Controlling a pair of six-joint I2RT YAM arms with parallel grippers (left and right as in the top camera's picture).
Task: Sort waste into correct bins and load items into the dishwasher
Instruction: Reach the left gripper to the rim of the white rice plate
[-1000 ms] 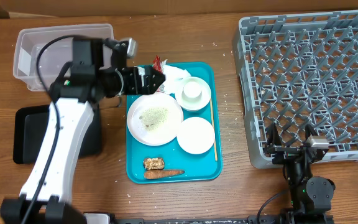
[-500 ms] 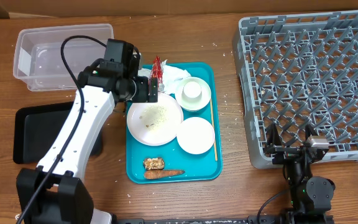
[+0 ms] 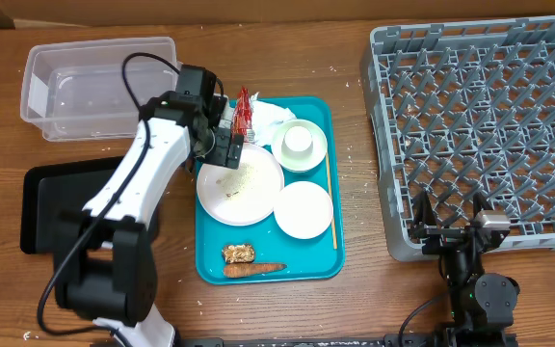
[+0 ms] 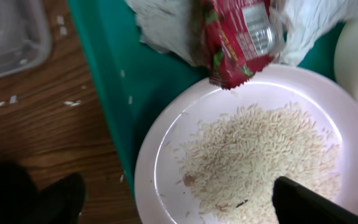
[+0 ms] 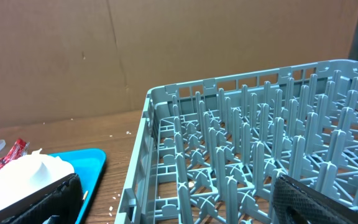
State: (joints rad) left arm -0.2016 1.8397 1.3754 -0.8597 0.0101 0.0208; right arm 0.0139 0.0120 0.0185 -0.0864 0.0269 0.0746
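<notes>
My left gripper [image 3: 227, 145] [image 4: 185, 208] hangs open over the upper left rim of the large plate [image 3: 258, 198] [image 4: 160, 168], one finger over the table and the other over the loose rice [image 3: 239, 178] [image 4: 260, 155]. Nothing is between the fingers. Just beyond it the red wrapper [image 3: 243, 108] [image 4: 238, 43] rests on the crumpled napkins [image 3: 272, 118] [image 4: 166, 25]. A cup [image 3: 300, 142] stands in a small bowl, and another bowl [image 3: 303, 209] lies below it. The brown lump [image 3: 238, 253] and carrot stick [image 3: 253, 269] lie at the teal tray's front. My right gripper [image 3: 448, 210] [image 5: 182, 205] stands open at the dish rack's [image 3: 480, 125] [image 5: 247, 143] near edge.
The clear tub [image 3: 94, 87] stands at the back left and the black tray [image 3: 51, 207] in front of it, partly under my left arm. The teal tray [image 3: 318, 265] holds all the dishes. A thin stick [image 3: 330, 202] lies along its right side. Rice grains dot the wood.
The left arm has moved slightly toward the front from over the teal tray's back edge, and its gripper has come down over the plate's rim. The right arm has not moved.
</notes>
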